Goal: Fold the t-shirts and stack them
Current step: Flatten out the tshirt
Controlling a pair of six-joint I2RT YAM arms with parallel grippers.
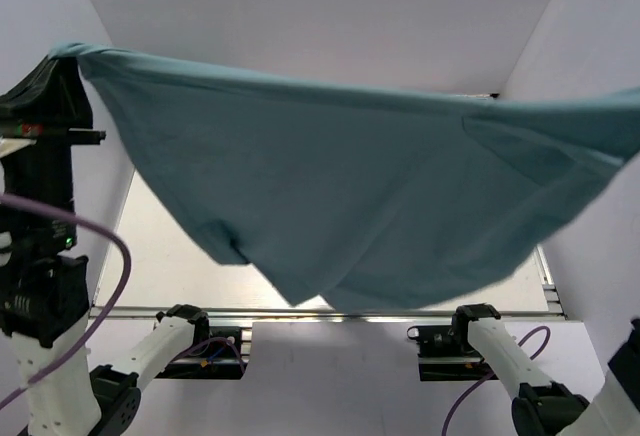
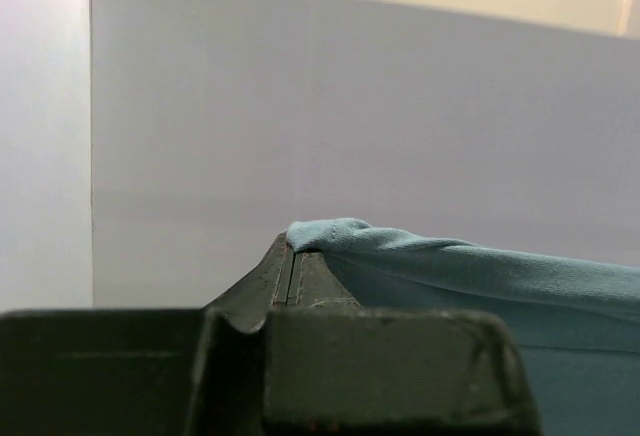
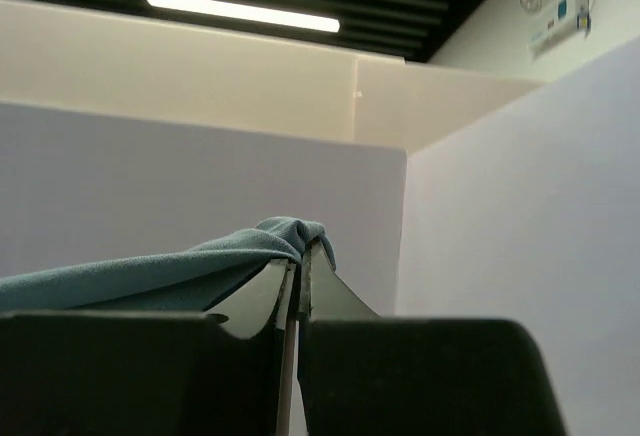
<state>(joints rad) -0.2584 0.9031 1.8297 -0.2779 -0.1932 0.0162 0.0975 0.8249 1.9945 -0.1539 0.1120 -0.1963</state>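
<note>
The large dusty blue-grey t-shirt (image 1: 350, 196) hangs stretched across the top external view, held up high between both arms, its lower edge sagging over the table. My left gripper (image 1: 62, 54) is shut on its upper left corner; in the left wrist view the cloth (image 2: 460, 268) bunches at the closed fingertips (image 2: 292, 248). My right gripper is past the right edge of the top external view; in the right wrist view it (image 3: 300, 254) is shut on a fold of the shirt (image 3: 150, 276). The green t-shirt is hidden or out of view.
White walls (image 1: 330, 16) close in the table at the back and both sides. The shiny table surface (image 1: 170, 256) shows under the hanging shirt. The two arm bases (image 1: 190, 341) and their purple cables (image 1: 110, 286) are at the near edge.
</note>
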